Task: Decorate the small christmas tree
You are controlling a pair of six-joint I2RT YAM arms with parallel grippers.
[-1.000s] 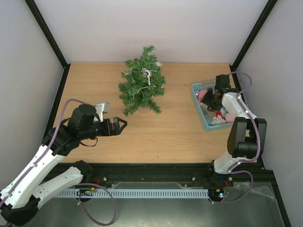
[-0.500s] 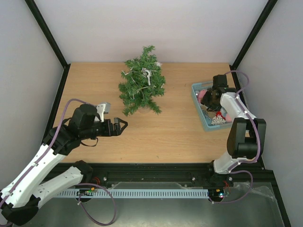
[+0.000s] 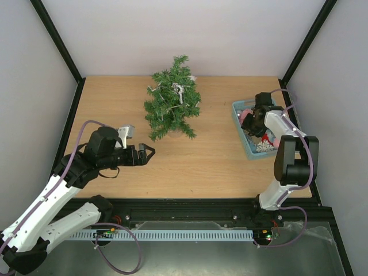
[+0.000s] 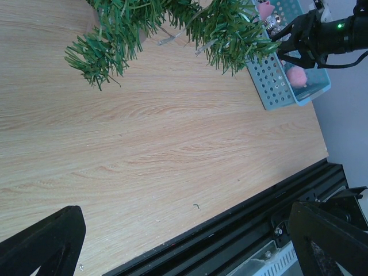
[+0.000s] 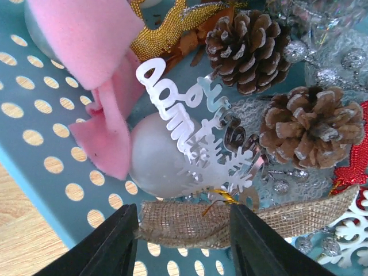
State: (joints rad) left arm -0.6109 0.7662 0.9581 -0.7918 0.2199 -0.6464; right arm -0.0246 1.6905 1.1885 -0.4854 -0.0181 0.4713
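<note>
The small christmas tree point(image 3: 172, 106) stands at the back middle of the table; its lower branches show in the left wrist view point(image 4: 172, 23). The light-blue basket point(image 3: 244, 138) of ornaments sits at the right. My right gripper point(image 3: 257, 118) is down in the basket, its jaws partly open over a burlap ribbon point(image 5: 184, 221) that spans the gap between the fingers point(image 5: 109, 244). My left gripper point(image 3: 146, 152) is open and empty, low over bare table in front of the tree, left of centre.
In the basket lie a pink felt piece point(image 5: 98, 69), a silver ball point(image 5: 152, 155), a white cut-out snowflake ornament point(image 5: 195, 138) and two pine cones point(image 5: 247, 49). The black rail point(image 4: 247, 224) runs along the table's near edge.
My right gripper has shifted a little left inside the basket. The left arm has barely moved.
</note>
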